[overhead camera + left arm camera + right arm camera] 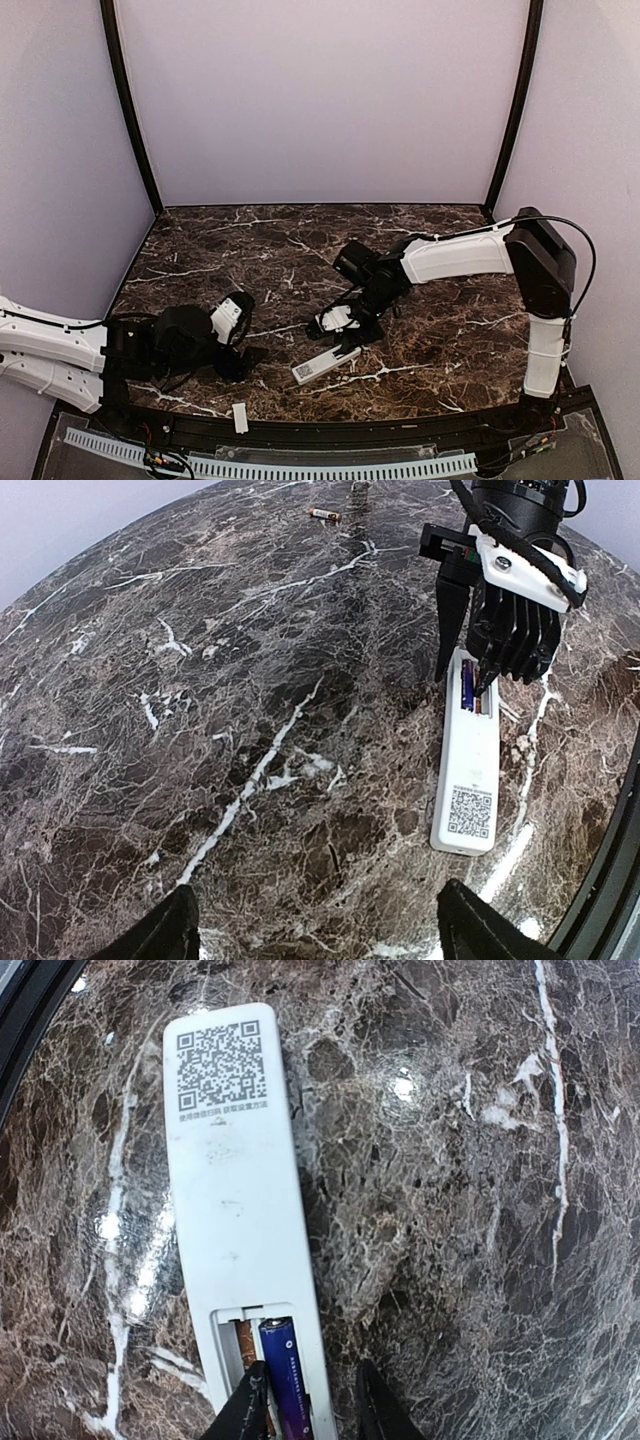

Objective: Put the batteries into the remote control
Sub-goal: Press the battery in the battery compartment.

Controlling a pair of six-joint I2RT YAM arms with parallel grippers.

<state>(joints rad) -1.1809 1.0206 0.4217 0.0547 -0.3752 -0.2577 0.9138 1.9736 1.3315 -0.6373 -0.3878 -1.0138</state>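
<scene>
The remote control [327, 365] lies face down on the marble table [250, 250] in the top view, slanted, close to the near edge and well clear of the left, right and far sides. The right gripper [345, 328] hangs over its far end. The left gripper [243, 358] hovers to the remote's left, apart from it. A short white strip [240, 417] sits on the dark near rim. Pale walls [320, 100] close the table on three sides, and open marble lies all around.

From the left wrist we see what the top view hides: a battery [467, 688] lies in the remote's open far end under the right gripper, and a loose battery [323, 515] lies alone far across bare marble. The left gripper's fingers [165, 935] stand wide apart, holding nothing.

From the right wrist we see the QR code [220, 1065] on the remote's back and the compartment [240, 1335], with the battery in its right slot. The right gripper's fingers [378, 1410] stand apart, straddling the battery and the remote's right edge.
</scene>
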